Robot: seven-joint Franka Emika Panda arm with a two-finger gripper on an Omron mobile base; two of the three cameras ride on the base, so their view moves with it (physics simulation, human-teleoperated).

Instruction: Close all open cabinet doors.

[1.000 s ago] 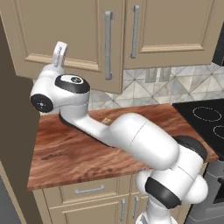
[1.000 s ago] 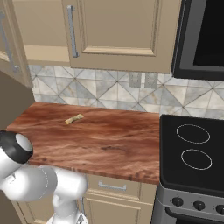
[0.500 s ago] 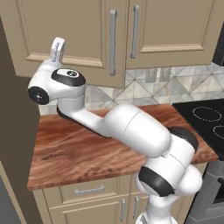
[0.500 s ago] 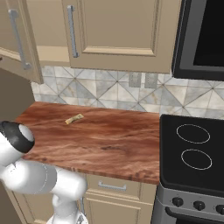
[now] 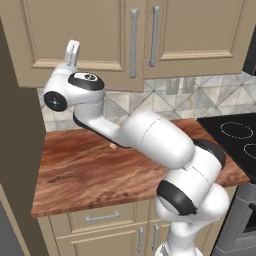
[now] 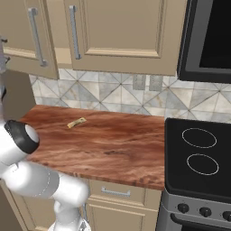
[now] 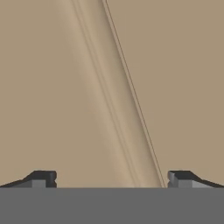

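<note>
Cabinet doors (image 5: 80,37) hang above the wooden counter (image 5: 85,175), and the left one of the pair, with its long silver handle (image 5: 133,42) at its right edge, is being pushed by the gripper (image 5: 73,53), which is raised against the door's lower part near the bottom rail. In the right base view that door (image 6: 25,34) appears still slightly swung out from the neighbouring door (image 6: 122,34), so the closing is judged unfinished. In the hand view the two dark fingertips (image 7: 43,178) are seen spread wide with nothing between them, beige panel close ahead; the jaws stand fully apart and nothing is held. For the step to be done well, the push should be kept flat against the door face and carried steadily toward the cabinet until the door sits flush with its neighbour; sliding off the lower edge should be avoided. Compared with a second ago, the door has been swung markedly further toward shut in the right base view, the arm has been extended forward and upward, and the jaws have been opened very slightly more.
</note>
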